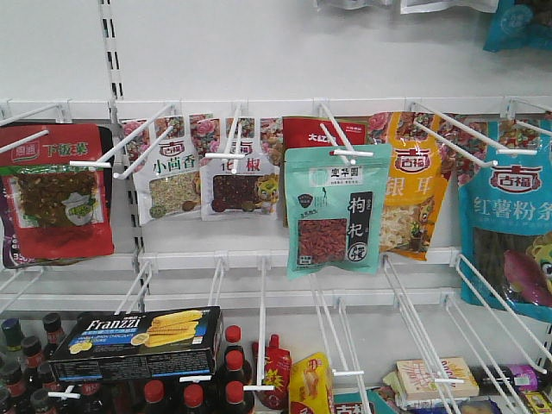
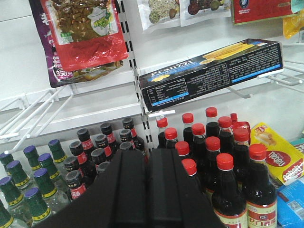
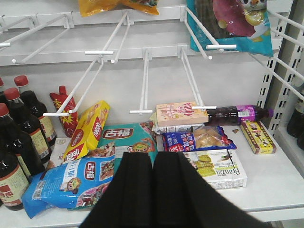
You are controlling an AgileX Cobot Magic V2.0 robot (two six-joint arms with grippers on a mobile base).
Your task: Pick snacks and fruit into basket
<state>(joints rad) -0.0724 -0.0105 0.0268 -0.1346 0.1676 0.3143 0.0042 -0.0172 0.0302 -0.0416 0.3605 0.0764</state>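
Observation:
The black-and-blue Franzzi cookie box (image 1: 142,343) rests on white pegs at lower left of the shelving; the left wrist view has the cookie box (image 2: 213,69) up and to the right of my left gripper (image 2: 147,156), well apart. The mint-green berry pouch (image 1: 332,211) hangs from a peg in the middle row. My left gripper is shut and holds nothing, hovering over bottles. My right gripper (image 3: 152,159) is shut too, empty, above packets on the bottom shelf. The fruit and the basket are out of view.
A red pouch with a green band (image 1: 56,194) hangs at left, a teal-blue sweet-potato pouch (image 1: 513,224) at right. Red-capped bottles (image 2: 213,152) crowd the lower shelf. White pegs (image 3: 145,85) jut forward. A white Franzzi box (image 3: 218,166) and loose packets (image 3: 71,183) lie on the shelf.

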